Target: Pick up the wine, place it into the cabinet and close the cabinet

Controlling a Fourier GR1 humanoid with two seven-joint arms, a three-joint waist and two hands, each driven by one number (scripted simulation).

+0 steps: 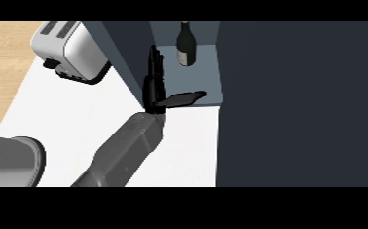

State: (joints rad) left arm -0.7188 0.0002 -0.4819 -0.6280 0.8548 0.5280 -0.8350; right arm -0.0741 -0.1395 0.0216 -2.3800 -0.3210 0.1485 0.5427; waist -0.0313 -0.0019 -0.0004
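Observation:
The wine bottle [186, 45], dark with a pale label, stands upright on the light floor of the open cabinet [205, 77], near its back. My left hand [154, 84] is open, reaching in from the lower left. Its straight fingers lie flat along the edge of the dark left panel [126, 52] of the cabinet, and its thumb [185, 97] sticks out to the right over the cabinet's front lip. The hand is well clear of the bottle and holds nothing. My right hand does not show.
A silver toaster [72, 50] stands on the white counter [64, 116] left of the cabinet. A grey rounded vessel [18, 160] sits at the lower left edge. A large dark panel [287, 101] fills the right side of the view.

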